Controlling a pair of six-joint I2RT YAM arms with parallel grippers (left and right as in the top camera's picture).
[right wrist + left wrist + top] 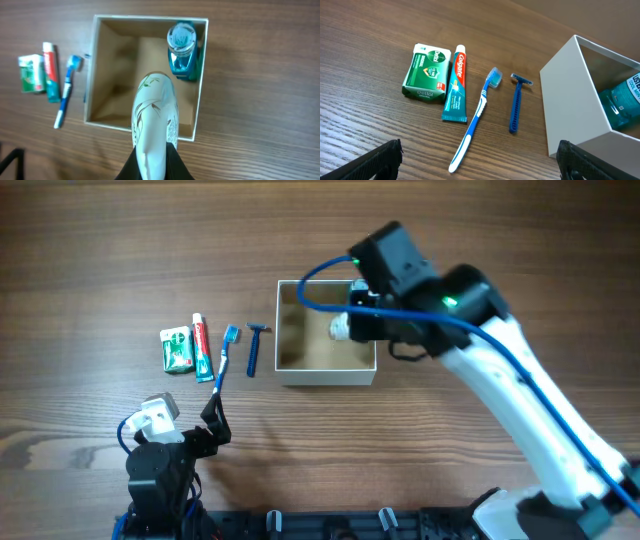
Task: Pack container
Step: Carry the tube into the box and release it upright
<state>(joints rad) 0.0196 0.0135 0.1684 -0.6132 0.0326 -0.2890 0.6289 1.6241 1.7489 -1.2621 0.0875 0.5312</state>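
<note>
1 bottle looks packed: the teal mouthwash [182, 50] sits inside the container [327, 373], in its 1 o'clock corner as my right wrist camera sees it. The container stands mid-counter [100, 260]. My right pincer [153, 162] is clamped on a white leaf-printed bottle [152, 115] and holds it above the box's open inside, so I judge item 2 is about to go in. 4 things lie at the container's 9 o'clock in the overhead view: razor [516, 105], toothbrush [477, 117], toothpaste [456, 85], green soap box [427, 72]. My left pincer [480, 155] gapes wide and empty, at roughly 7 o'clock from the container.
</note>
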